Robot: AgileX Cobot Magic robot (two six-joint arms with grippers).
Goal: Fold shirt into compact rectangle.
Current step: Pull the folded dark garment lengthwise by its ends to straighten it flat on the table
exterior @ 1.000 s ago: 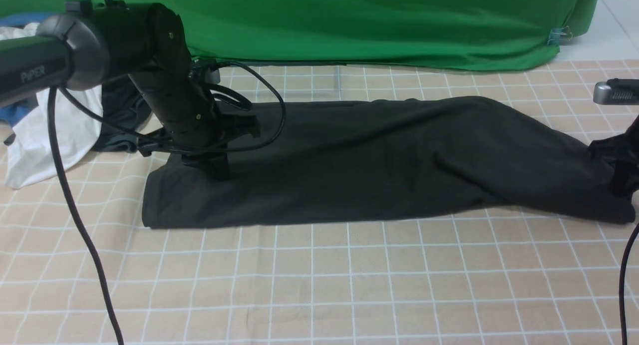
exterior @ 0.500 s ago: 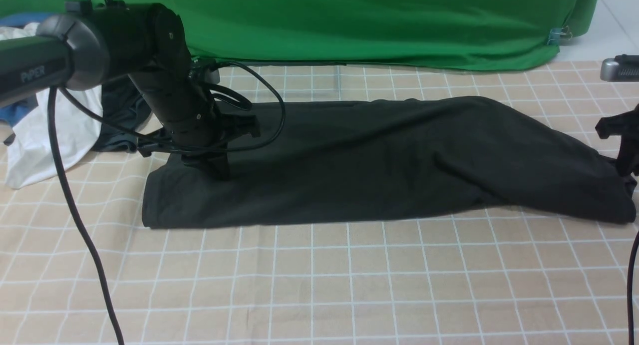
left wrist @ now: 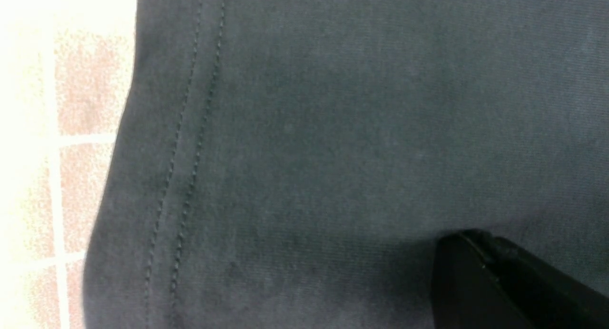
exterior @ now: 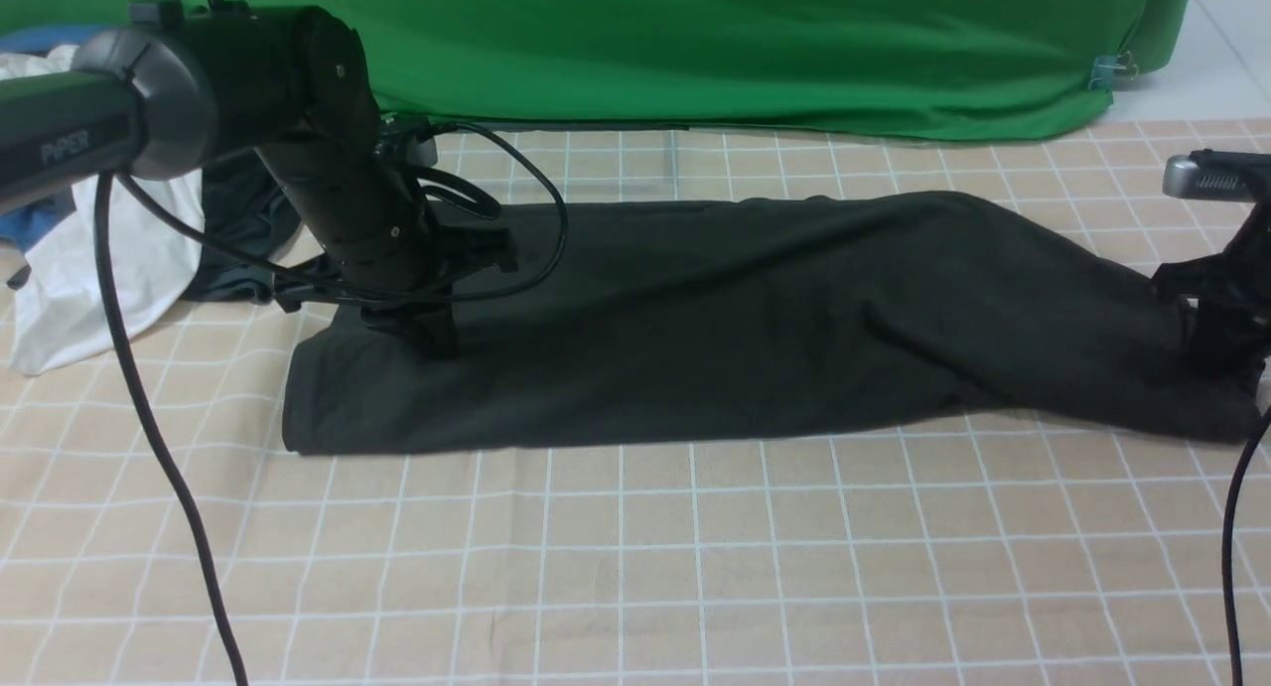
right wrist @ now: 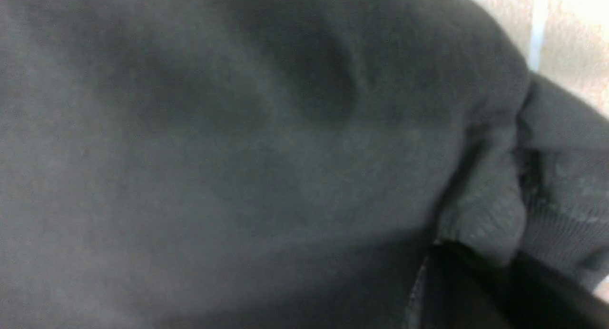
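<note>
Grasp step: my closed left gripper (exterior: 427, 341) pins the long black cotton shirt (exterior: 745, 319); my right gripper (exterior: 1216, 353) meets its bunched end (grip state unclear). Next I'd pinch firmly, then spread the end out.

My right gripper (exterior: 1216, 353) sits at the front view's right edge, partly cut off, black against the black shirt (exterior: 755, 319); how its jaws stand I cannot tell. My right wrist view is blurred. My left gripper (exterior: 437, 343) merges into the dark cloth at its tips; its wrist view clips one finger (left wrist: 495, 281) at the corner.
</note>
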